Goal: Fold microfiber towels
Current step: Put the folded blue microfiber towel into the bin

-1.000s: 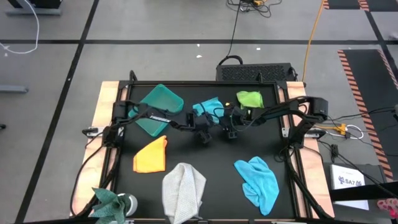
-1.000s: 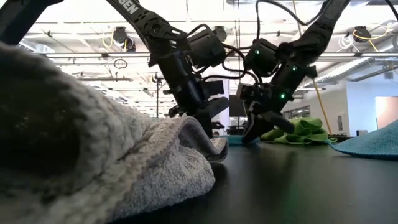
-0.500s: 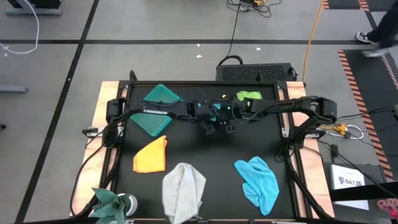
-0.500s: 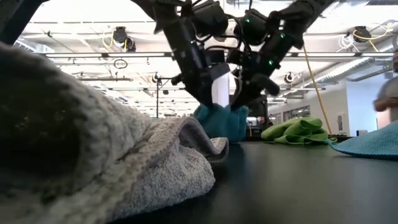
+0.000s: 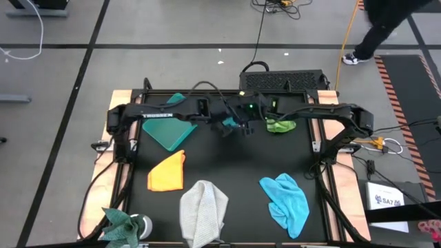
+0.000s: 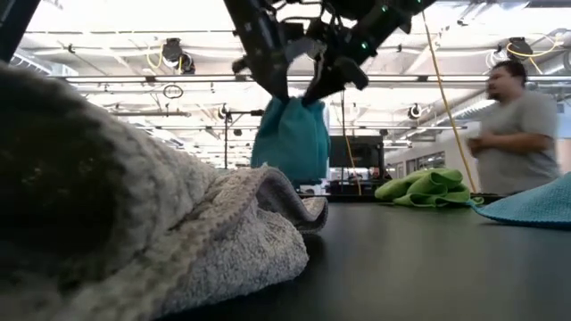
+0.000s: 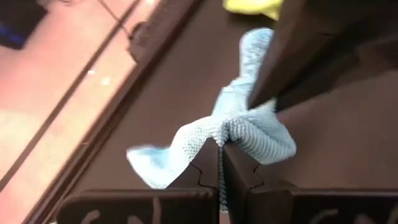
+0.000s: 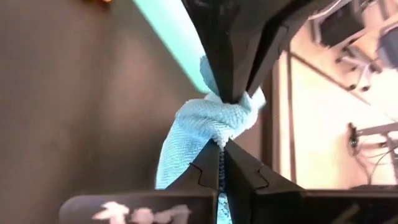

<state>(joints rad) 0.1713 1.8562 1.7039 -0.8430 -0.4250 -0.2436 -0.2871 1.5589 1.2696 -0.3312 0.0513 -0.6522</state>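
Note:
A teal towel [image 6: 290, 138] hangs bunched above the far middle of the table. My left gripper [image 6: 272, 93] and my right gripper [image 6: 310, 96] are both shut on its top, close together. In the high view the two grippers [image 5: 229, 128] [image 5: 247, 127] meet and hide most of it. A lime green towel [image 5: 281, 125] lies crumpled at the far right. An orange towel [image 5: 167, 172], a grey towel [image 5: 203, 210] and a light blue towel [image 5: 286, 200] lie on the near half. My left gripper pinches a gathered bunch at the towel's top [image 7: 231, 133] between its two fingers, slanting down from the table's left. The cloth hangs slack below, clear of the table. My right gripper pinches the same bunched top [image 8: 214, 138] right beside the left fingers [image 8: 231, 68], slanting down from the right. How many layers it has, I cannot tell.
A rigid teal bin [image 5: 172, 127] sits at the far left, under the left arm. A dark green bundle [image 5: 122, 222] sits at the near left corner. A person [image 6: 517, 134] walks in the room beyond the table's far right.
Both grippers have risen and drawn together toward the table's far edge, shut the whole time. The teal towel, which lay on the table a second ago, has been lifted clear and now hangs in a bunch below them.

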